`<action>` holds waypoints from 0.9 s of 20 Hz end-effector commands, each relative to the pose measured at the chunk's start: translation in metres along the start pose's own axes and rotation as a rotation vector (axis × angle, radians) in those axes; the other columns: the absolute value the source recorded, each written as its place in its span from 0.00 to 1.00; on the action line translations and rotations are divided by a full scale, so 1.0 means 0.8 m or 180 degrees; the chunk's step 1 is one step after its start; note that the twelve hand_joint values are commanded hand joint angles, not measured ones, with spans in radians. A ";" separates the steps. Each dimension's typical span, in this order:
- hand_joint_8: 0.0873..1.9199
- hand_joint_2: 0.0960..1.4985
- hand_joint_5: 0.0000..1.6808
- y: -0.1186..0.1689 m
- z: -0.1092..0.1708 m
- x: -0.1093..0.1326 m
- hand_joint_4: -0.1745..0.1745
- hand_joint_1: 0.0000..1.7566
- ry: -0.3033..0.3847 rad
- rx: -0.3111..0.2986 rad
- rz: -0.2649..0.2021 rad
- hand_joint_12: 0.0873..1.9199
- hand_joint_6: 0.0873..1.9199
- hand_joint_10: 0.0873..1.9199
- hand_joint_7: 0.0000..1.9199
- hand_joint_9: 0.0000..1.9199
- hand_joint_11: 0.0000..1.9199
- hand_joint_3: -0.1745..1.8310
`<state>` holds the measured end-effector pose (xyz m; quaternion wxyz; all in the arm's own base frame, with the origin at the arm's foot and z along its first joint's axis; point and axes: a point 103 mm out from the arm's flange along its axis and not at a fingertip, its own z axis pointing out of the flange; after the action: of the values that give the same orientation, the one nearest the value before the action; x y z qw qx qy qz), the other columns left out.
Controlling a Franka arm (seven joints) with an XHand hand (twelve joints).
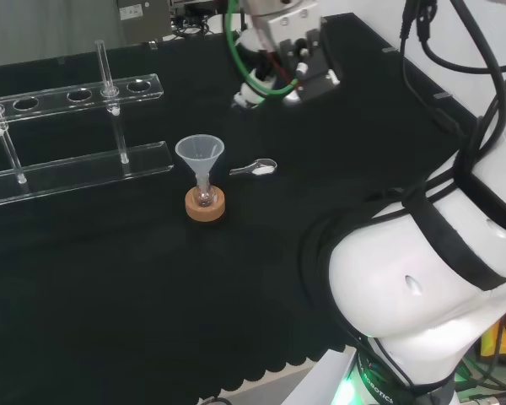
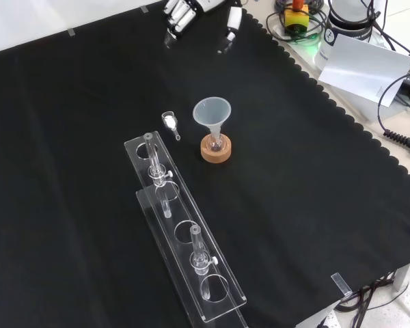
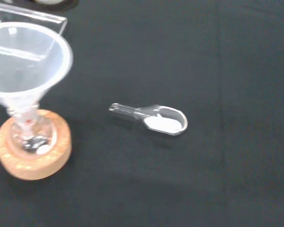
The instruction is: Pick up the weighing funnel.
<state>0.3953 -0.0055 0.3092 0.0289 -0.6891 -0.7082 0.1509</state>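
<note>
The weighing funnel (image 1: pixel 256 168) (image 2: pixel 169 122) (image 3: pixel 154 117) is a small clear scoop with a short stem; it lies flat on the black cloth and holds some white powder. My hand (image 1: pixel 274 63) (image 2: pixel 191 15) hangs in the air well above and beyond it, touching nothing, with its fingers pointing down, relaxed and spread. In the head view the scoop lies just right of the big funnel (image 1: pixel 201 154) (image 2: pixel 212 114) (image 3: pixel 23 61), which stands mouth up in a small flask on a cork ring (image 1: pixel 205 204) (image 2: pixel 215 152) (image 3: pixel 33 153).
A long clear acrylic test tube rack (image 1: pixel 67 160) (image 2: pixel 184 239) with a few upright tubes stands left of the funnel in the head view. The cloth's scalloped edge (image 2: pixel 342 123) runs along the right in the front view. My own white arm links (image 1: pixel 430 278) stand at the right.
</note>
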 end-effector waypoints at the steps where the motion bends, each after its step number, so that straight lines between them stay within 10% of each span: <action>1: 0.34 0.47 0.24 0.015 0.030 -0.050 0.35 0.41 0.0174 -0.0009 0.0077 0.67 0.00 0.28 0.19 0.34 0.23 0.31; 18: 0.34 0.45 0.28 0.099 0.125 -0.087 0.34 0.44 0.0259 0.0149 -0.0075 0.66 0.00 0.27 0.25 0.36 0.25 0.32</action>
<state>0.4278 -0.0737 0.2356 0.0726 -0.6925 -0.7031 0.1442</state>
